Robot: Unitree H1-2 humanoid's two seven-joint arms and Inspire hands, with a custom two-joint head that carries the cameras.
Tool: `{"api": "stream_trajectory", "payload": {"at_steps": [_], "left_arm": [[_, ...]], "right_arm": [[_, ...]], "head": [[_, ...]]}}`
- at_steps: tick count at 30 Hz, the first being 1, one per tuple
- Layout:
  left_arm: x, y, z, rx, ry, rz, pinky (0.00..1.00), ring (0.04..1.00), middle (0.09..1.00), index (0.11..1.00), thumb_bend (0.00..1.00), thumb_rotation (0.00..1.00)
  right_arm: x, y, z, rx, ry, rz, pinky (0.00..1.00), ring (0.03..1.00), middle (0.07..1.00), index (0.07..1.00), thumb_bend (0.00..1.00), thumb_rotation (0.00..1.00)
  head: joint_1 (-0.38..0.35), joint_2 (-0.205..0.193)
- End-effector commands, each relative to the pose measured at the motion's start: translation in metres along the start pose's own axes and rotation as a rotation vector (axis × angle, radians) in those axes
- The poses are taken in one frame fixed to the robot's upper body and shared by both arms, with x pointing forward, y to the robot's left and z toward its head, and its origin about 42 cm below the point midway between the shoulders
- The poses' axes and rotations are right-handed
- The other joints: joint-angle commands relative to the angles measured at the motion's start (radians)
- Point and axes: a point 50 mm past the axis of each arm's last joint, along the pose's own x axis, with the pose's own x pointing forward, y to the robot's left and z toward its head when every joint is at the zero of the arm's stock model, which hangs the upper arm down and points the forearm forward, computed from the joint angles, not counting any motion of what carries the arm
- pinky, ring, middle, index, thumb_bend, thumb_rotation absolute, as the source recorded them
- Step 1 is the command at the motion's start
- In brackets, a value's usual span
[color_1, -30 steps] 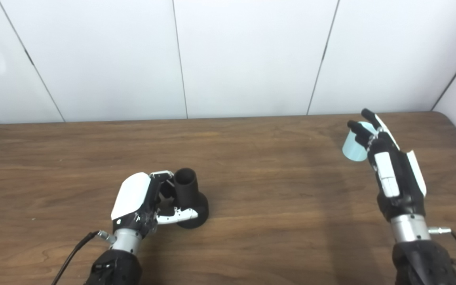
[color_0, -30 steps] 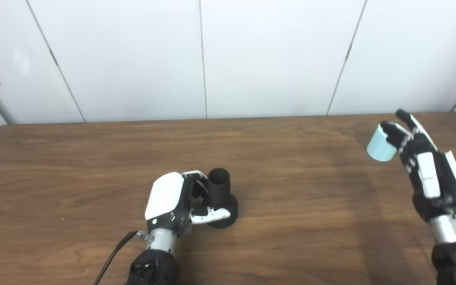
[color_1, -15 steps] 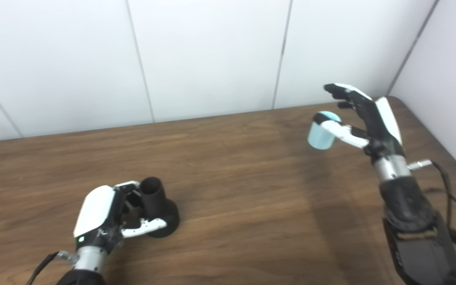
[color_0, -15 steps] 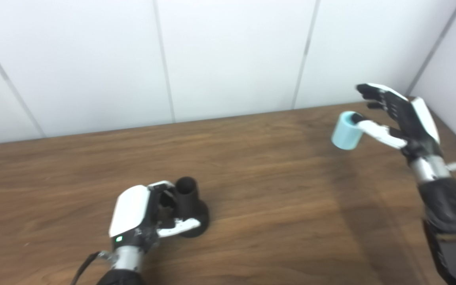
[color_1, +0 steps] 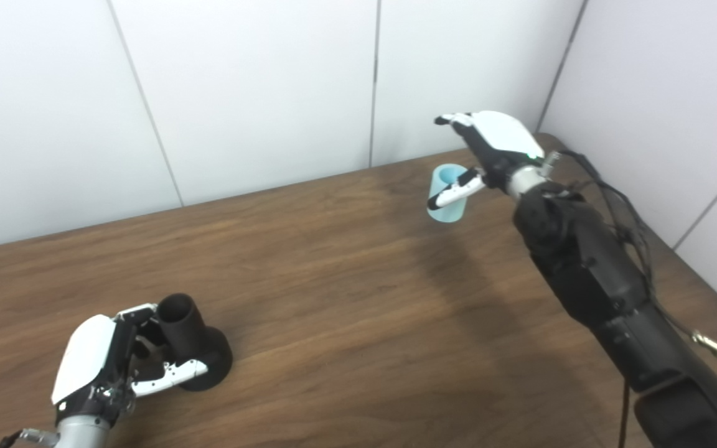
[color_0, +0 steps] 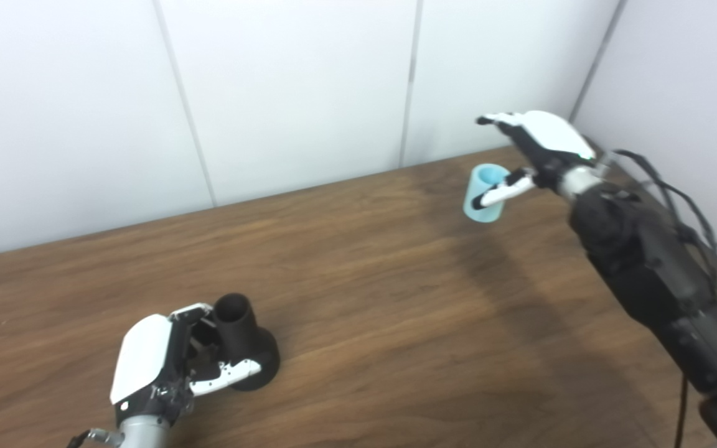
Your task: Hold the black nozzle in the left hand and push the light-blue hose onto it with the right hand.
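The black nozzle [color_0: 238, 326] stands upright on the wooden table [color_0: 365, 280] at the near left, narrow neck up and wide base down. My left hand [color_0: 153, 361] is wrapped around it: fingers curl against the neck from behind, and the thumb lies across the front of the base. The light-blue hose [color_0: 479, 208], a short open tube, stands on end near the table's far right corner. My right hand [color_0: 545, 140] hovers over it palm down with fingers stretched out. Its thumb reaches down across the front of the hose. The fingers do not close on it.
White wall panels run close behind the table's far edge, and a side wall [color_0: 676, 81] stands just past its right edge. Loose cables [color_0: 676, 199] hang along my right forearm. Bare wood lies between the nozzle and the hose.
The camera has swung right, shifting the whole picture. My right hand has turned from edge-on beside the hose to palm down over it, thumb in front. The left hand stays on the nozzle.
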Motion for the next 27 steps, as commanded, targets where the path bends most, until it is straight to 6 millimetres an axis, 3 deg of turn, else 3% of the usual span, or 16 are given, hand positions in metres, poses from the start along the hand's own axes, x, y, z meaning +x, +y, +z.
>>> {"api": "stream_trajectory", "payload": {"at_steps": [1, 7, 13, 20, 27], "left_arm": [[-0.001, 0.003, -0.006, 0.03, 0.013, -0.014, 0.43, 0.543, 0.486, 0.488, 0.52, 0.0], [-0.002, 0.003, -0.003, 0.028, 0.011, -0.02, 0.47, 0.574, 0.482, 0.491, 0.52, 0.0], [-0.003, 0.003, -0.003, 0.025, 0.011, -0.019, 0.45, 0.557, 0.491, 0.484, 0.52, 0.0], [-0.003, 0.002, -0.002, 0.025, 0.012, -0.019, 0.46, 0.559, 0.489, 0.485, 0.52, 0.0], [-0.003, 0.001, -0.003, 0.029, 0.008, -0.02, 0.47, 0.566, 0.481, 0.491, 0.52, 0.0]], "right_arm": [[0.013, -0.034, 0.003, -0.058, 0.003, -0.08, 0.94, 0.996, 0.958, 0.937, 0.94, 0.26], [0.034, -0.031, 0.007, -0.127, 0.032, -0.029, 0.91, 0.976, 0.911, 0.916, 0.96, 0.25], [0.046, -0.023, 0.006, -0.131, 0.08, 0.032, 0.89, 0.926, 0.833, 0.879, 0.94, 0.24], [0.052, -0.013, 0.002, -0.18, 0.092, 0.071, 0.81, 0.88, 0.794, 0.83, 0.95, 0.25], [0.054, -0.007, -0.007, -0.245, 0.109, 0.098, 0.83, 0.886, 0.801, 0.817, 0.96, 0.26]], "head": [[-0.001, 0.001], [0.0, 0.006], [0.003, 0.01], [0.008, 0.013], [0.012, 0.013]]}}
